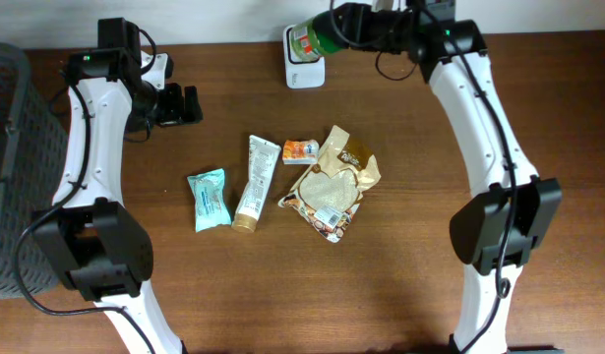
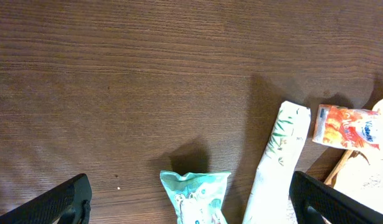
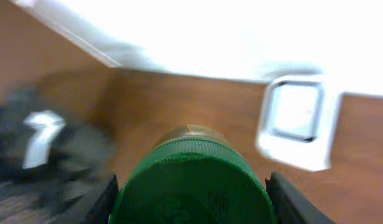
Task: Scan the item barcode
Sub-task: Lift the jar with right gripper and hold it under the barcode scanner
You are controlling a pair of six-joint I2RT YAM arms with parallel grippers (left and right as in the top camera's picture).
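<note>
The right claw point(image 3: 191, 202) is clamped on a round green bottle point(image 1: 304, 39) with a ridged lid, over the square white scanner point(image 1: 304, 70) at twelve o'clock. The left claw point(image 1: 190, 104) is wide apart above the brown wooden bench point(image 1: 233, 295).

Wood table point(image 1: 410, 285) with five things lying on it.
Ahead of the left jaws and between them lie a teal packet point(image 2: 194, 198) and a white tube point(image 2: 275, 167), side by side but apart. An orange box point(image 2: 348, 127) lies past the right-hand jaw, just beside a tan bag point(image 1: 333, 184). A white scanner point(image 3: 297, 121) lies ahead of the right jaws, to their right.
</note>
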